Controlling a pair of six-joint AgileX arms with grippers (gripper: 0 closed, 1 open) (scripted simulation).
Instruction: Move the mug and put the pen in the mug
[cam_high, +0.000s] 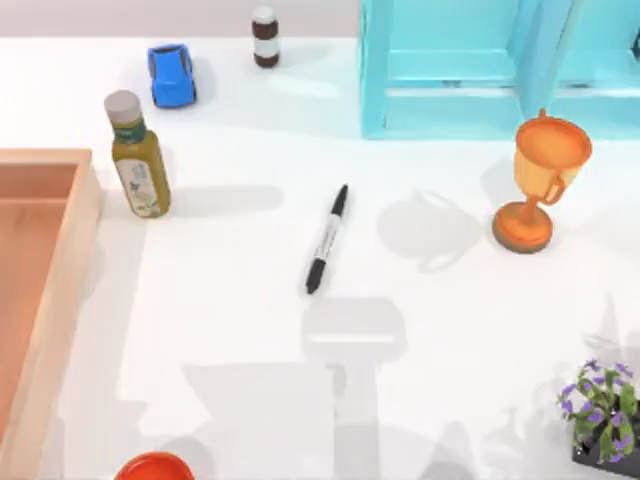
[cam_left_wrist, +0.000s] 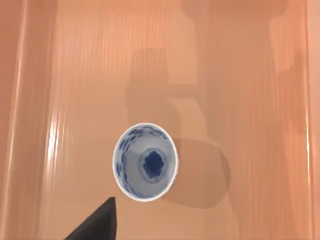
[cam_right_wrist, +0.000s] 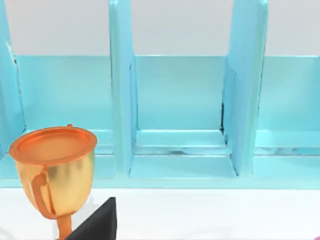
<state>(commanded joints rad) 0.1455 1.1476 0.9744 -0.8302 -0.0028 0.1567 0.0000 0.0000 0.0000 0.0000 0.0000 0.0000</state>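
1. So far, as we judge it, little of the task is done: the mug (cam_left_wrist: 146, 162) stands upright and empty on the floor of the wooden tray (cam_high: 62, 260), seen straight down from our left wrist view, and nothing is holding it.
2. Our left gripper (cam_left_wrist: 97, 222) hangs above the tray, just beside the mug's rim in that view. A single dark fingertip is what we see of it, so we cannot tell whether its jaws are released or clenched; it is not touching the mug.
3. The pen (cam_high: 327, 240) lies flat on the bare white table (cam_high: 230, 330) near its middle, slanted, well apart from the tray at the table's left side and untouched.
4. Our right gripper (cam_right_wrist: 97, 222) faces the turquoise shelf (cam_right_wrist: 180, 115) with the orange trophy cup (cam_right_wrist: 55, 165) close by. Again one dark fingertip is on show, so we cannot tell the state of its jaws.
5. What remains, in our judgement, is everything that counts: grasp the mug, carry it out of the tray to open table, then pick up the pen and stand it in the mug.
6. The olive bottle (cam_high: 137, 157) stands just beside the tray's edge, so it could be knocked on the way out.
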